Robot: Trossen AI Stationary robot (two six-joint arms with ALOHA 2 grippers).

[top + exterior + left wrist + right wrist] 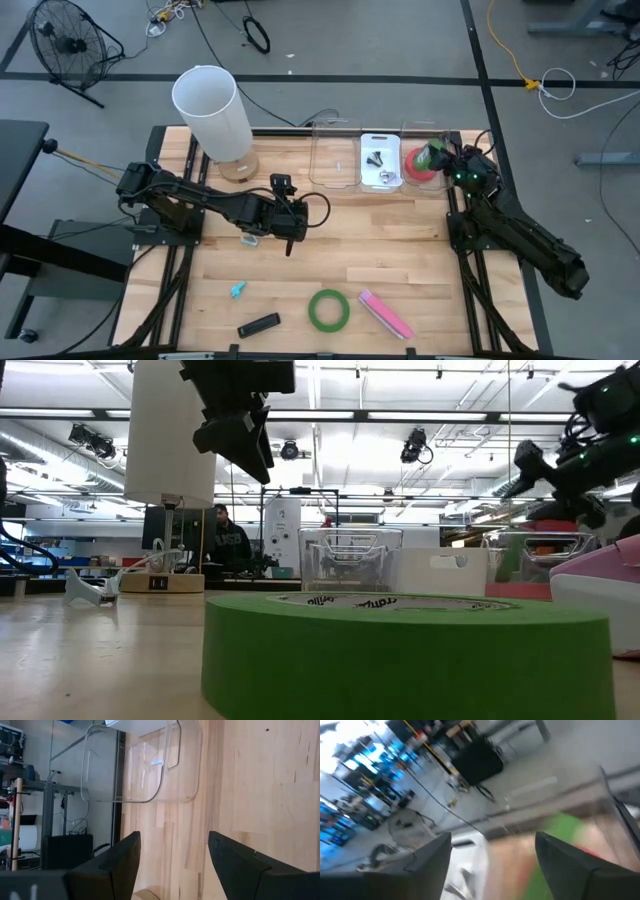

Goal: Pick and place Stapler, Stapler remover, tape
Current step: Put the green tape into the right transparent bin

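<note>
One green tape roll (328, 310) lies flat on the table near the front edge and fills the low view (400, 650). A red roll (416, 170) lies in the far right clear bin (420, 128), with another green roll (431, 155) on or over it, blurred in the right wrist view (560, 832). A pink stapler (385, 313) lies right of the front roll. A teal stapler remover (237, 290) lies at front left. My right gripper (445, 157) is open over the right bin. My left gripper (290, 238) is open and empty above mid table.
A white lamp (212, 110) stands at the far left. A clear bin (335, 155) and a white tray (380, 162) with small metal parts stand at the far edge. A black bar (258, 325) lies at the front. A small clear piece (248, 241) lies under my left arm.
</note>
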